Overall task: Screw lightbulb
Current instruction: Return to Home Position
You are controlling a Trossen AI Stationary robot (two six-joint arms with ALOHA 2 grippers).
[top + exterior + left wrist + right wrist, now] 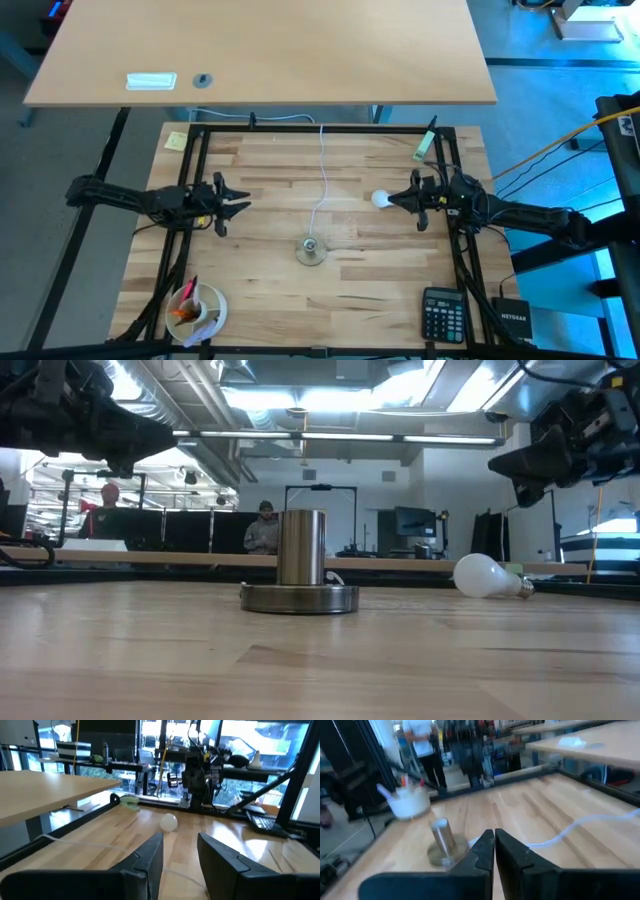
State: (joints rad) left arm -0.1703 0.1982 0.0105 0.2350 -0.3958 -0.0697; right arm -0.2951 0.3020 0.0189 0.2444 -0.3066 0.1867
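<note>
1. The right gripper is seen over the right side of the table. Its two fingers are pressed together with nothing between them, and in the low view it is held up above the wood.
2. The lightbulb is found just in front of those fingertips (lying on its side on the tabletop, screw base turned toward the right arm) and is gripped by nothing.
3. The grey socket disc is set near the table's middle, well apart from the lightbulb, and a white cord is run from it toward the far edge.
4. The left gripper is held over the left side, its fingers spread apart and empty.
5. Near the front edge, a white cup is placed at the left and a calculator at the right.
</note>
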